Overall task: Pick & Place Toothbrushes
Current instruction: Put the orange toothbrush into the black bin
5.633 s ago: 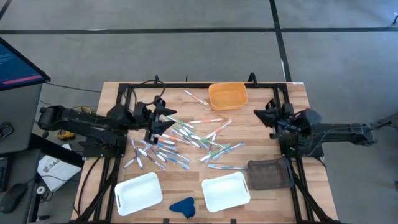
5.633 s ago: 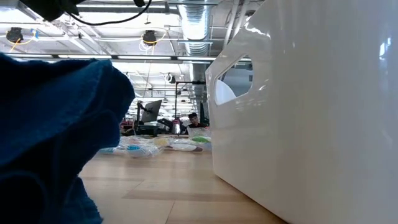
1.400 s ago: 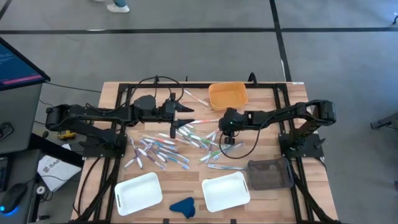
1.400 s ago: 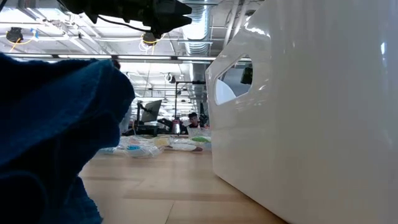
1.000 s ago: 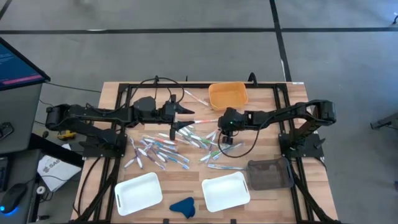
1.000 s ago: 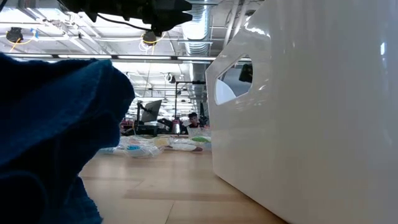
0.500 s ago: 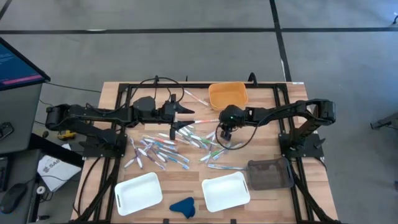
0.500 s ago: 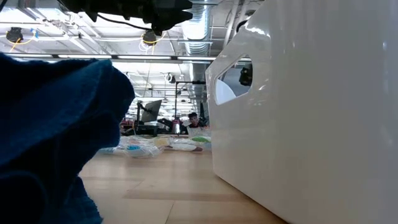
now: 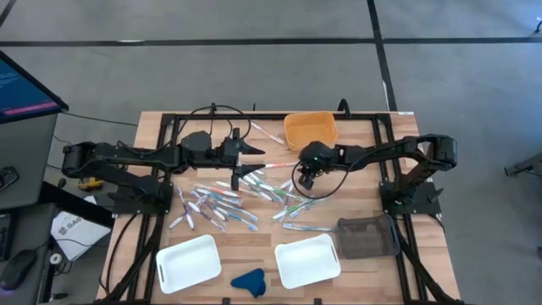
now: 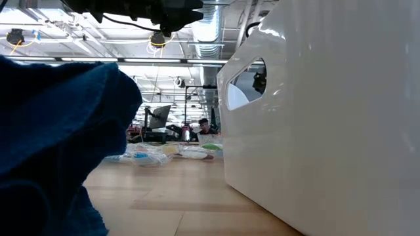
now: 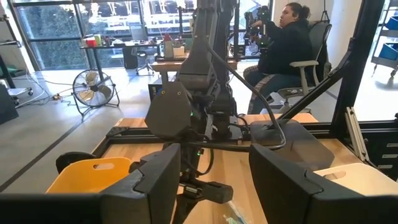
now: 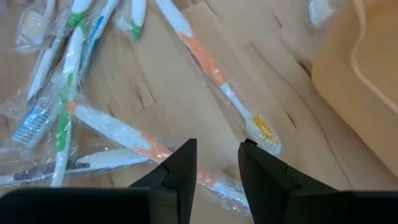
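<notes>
Several toothbrushes (image 9: 246, 193), white with coloured accents and mostly in clear wrappers, lie scattered flat on the wooden table's middle. My right gripper (image 9: 300, 179) slants down over the heap's right end, close to the orange tray (image 9: 310, 130). In its wrist view it (image 12: 217, 165) stands open by a narrow gap, just above a wrapped orange-and-white toothbrush (image 12: 124, 134); another orange one (image 12: 208, 62) lies beyond. My left gripper (image 9: 257, 154) hangs level, high above the heap's far side. It is open (image 11: 214, 180) with nothing between its fingers.
Two white trays (image 9: 190, 263) (image 9: 307, 260) stand at the near edge with a blue cloth lump (image 9: 249, 280) between them. A dark mesh tray (image 9: 367, 237) is at the near right. The low view is mostly filled by the cloth (image 10: 59, 144) and a white tray wall (image 10: 328, 118).
My right gripper has rolled about its own line and moved down and in toward the table's middle, coming over the toothbrushes. Its finger gap has widened. The toothbrushes have not moved.
</notes>
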